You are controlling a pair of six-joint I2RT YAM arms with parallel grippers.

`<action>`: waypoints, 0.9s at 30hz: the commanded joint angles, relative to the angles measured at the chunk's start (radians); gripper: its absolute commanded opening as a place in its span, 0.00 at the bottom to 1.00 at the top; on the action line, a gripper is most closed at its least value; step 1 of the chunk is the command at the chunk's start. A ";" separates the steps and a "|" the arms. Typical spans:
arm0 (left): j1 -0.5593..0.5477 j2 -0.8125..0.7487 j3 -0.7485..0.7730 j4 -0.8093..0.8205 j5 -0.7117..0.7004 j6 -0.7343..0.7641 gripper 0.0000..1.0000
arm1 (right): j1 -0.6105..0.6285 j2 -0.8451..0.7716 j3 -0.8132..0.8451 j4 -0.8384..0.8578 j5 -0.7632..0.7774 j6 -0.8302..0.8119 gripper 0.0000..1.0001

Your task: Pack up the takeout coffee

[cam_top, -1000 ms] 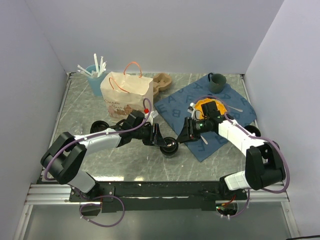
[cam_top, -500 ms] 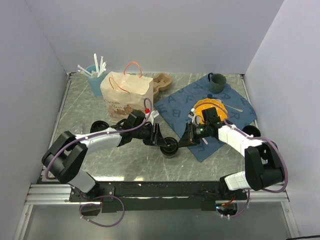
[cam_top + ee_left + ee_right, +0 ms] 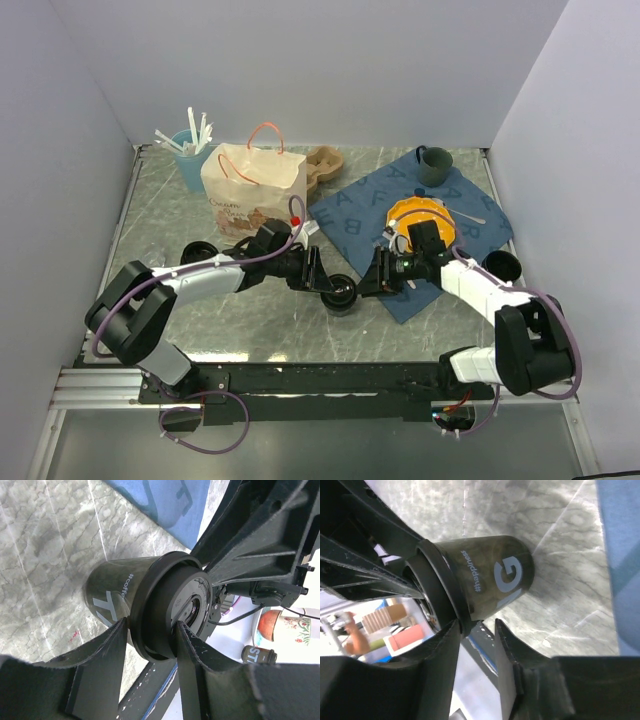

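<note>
1. Left gripper is clamped on the takeout coffee: one finger lies against the cup's outer wall, the other across the black lid, and the rim is pinched between them.
2. Its arm stretches low from the near-left base, elbow out to the left, forearm running right to the middle of the table.
3. Right gripper meets the same cup from the right side. Its fingers stand apart on either side of the rim's edge; whether they press on it I cannot tell.
4. That arm bends at the right, its forearm crossing the near corner of the blue cloth toward the left.
5. The cup stands upright on the marble, just off the cloth's near-left edge, between the two grippers and nearer than the paper bag.
</note>
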 commanded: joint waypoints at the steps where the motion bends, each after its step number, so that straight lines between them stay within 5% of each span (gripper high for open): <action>1: -0.018 0.095 -0.061 -0.215 -0.141 0.102 0.45 | 0.014 -0.044 0.086 -0.099 0.068 -0.078 0.49; 8: -0.018 0.100 -0.049 -0.225 -0.139 0.114 0.44 | 0.019 -0.012 0.162 -0.097 0.001 -0.134 0.63; 27: -0.018 0.103 -0.029 -0.245 -0.130 0.125 0.45 | 0.101 0.137 0.209 -0.143 0.064 -0.227 0.48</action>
